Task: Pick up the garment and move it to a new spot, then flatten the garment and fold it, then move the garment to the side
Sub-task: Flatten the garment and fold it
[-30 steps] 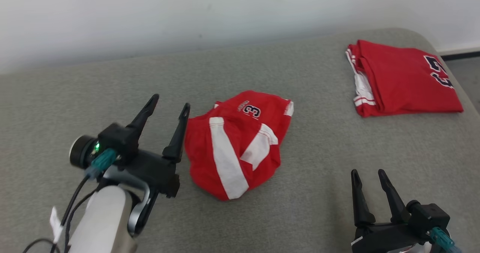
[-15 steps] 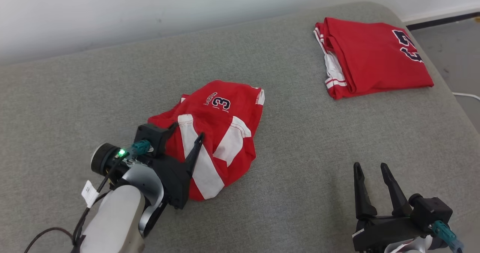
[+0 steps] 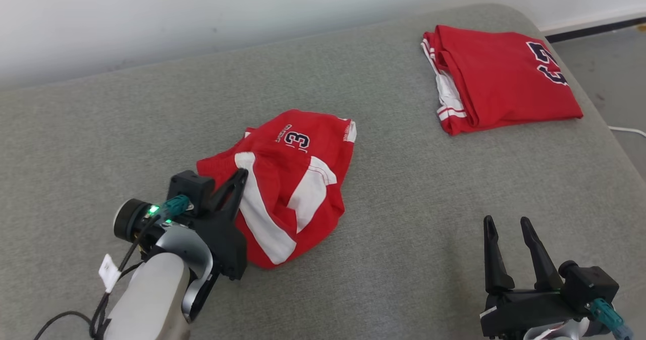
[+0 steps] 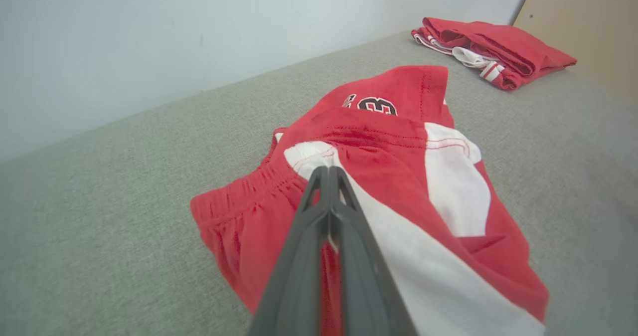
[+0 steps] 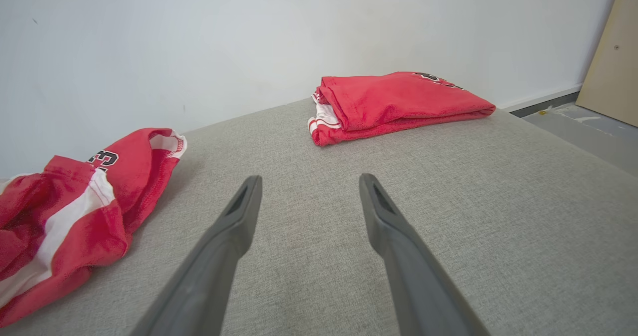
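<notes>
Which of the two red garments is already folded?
The folded garment at the surface's far right corner; the crumpled garment at the left end effector lies bunched.

The garment (image 3: 282,188), red sports shorts with broad white stripes and a dark number 3 near its top, lies crumpled in a loose heap on the grey cushion (image 3: 404,219), centre-left of the head view, gathered waistband at its left edge.

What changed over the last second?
The left gripper swung in from beside the crumpled shorts onto their left edge and snapped shut on the fabric. The head camera also shifted. Unchanged: right gripper open and idle, shorts still on the grey cushion, folded red garment at the far right.
</notes>
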